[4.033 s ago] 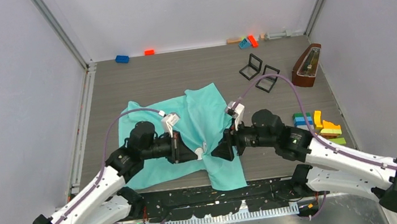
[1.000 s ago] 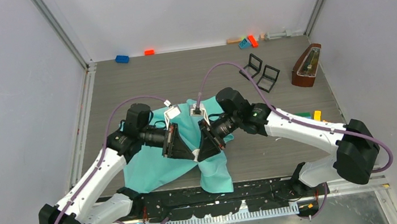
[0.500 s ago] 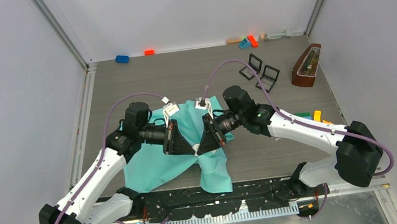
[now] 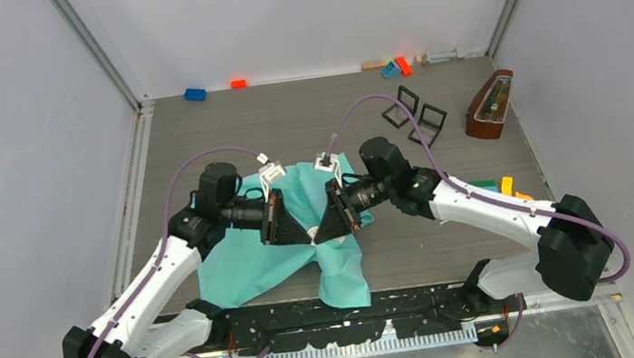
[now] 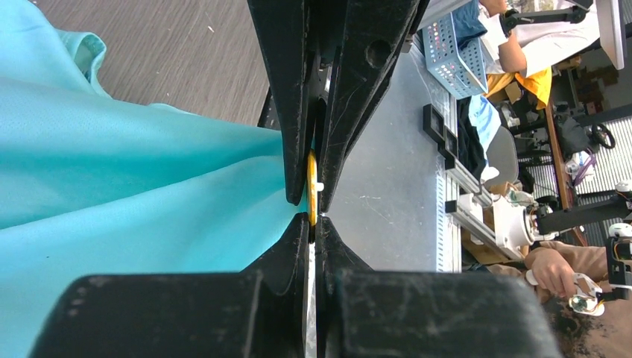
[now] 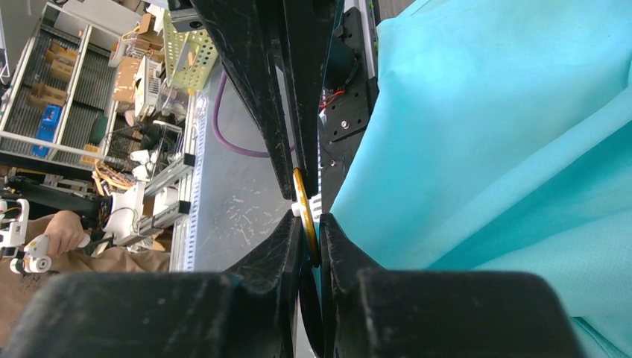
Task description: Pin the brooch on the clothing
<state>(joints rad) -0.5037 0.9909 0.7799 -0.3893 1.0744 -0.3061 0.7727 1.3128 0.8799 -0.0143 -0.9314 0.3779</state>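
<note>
A: Of what is the T-shirt [image 4: 252, 274] seen to be made?
B: Soft matt cloth; a fine knitted texture is shown in the left wrist view.
A: And the brooch [image 5: 312, 198]?
B: A thin yellow disc with a smooth, faintly glossy edge is seen, with a small white part that looks like plastic.
A: How are the left end effector [image 5: 312, 224] and the right end effector [image 6: 309, 227] finished?
B: Hard black plastic is suggested, smooth, with a dull sheen.
A: The desk [image 4: 288, 119]?
B: A matt grey wood-grain top is seen. The plate [image 5: 373, 209] at its near edge appears as bare, scratched metal.
A: The case [image 4: 489, 106]?
B: Brown wood, polished.
</note>
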